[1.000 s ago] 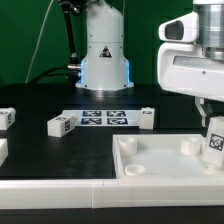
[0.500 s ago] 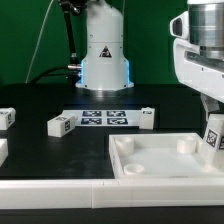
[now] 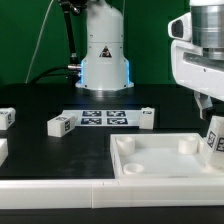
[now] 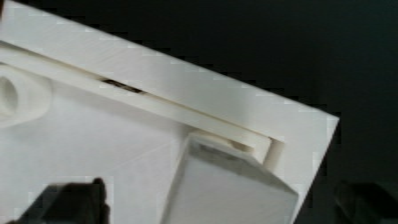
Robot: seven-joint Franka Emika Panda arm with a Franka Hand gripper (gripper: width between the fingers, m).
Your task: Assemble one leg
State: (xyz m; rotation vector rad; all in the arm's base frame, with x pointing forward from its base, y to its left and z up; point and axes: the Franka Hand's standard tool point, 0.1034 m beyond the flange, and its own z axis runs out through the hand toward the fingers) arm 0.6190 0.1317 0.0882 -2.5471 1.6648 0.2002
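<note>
We see the two-finger gripper [image 3: 210, 114] of the white robot arm at the exterior view's right, open around a small white stubby plastic leg [image 3: 214, 137] with a black-and-white square tag on its face. The leg is directly beneath the gripper, no longer gripped and roughly upright. It is at the near right corner of the large white square tray-like piece [image 3: 150, 165], which lies on the near right of the black table [image 3: 60, 160]. In the wrist view the leg [image 4: 228, 180] runs out between the dark fingers [image 4: 68, 205], and its free end is at the tray-like piece's [image 4: 107, 120] corner. We cannot tell whether it touches or is seated there. Farther left on the table we count three other legs of the same kind, one beside the thin flat white marker board [image 3: 105, 117] on its left [image 3: 60, 125], one at its right end [image 3: 147, 117], and one at the left edge [image 3: 5, 117], all well apart from the gripper. The arm's round white base [image 3: 104, 60] stands at the far centre, behind the marker board.
</note>
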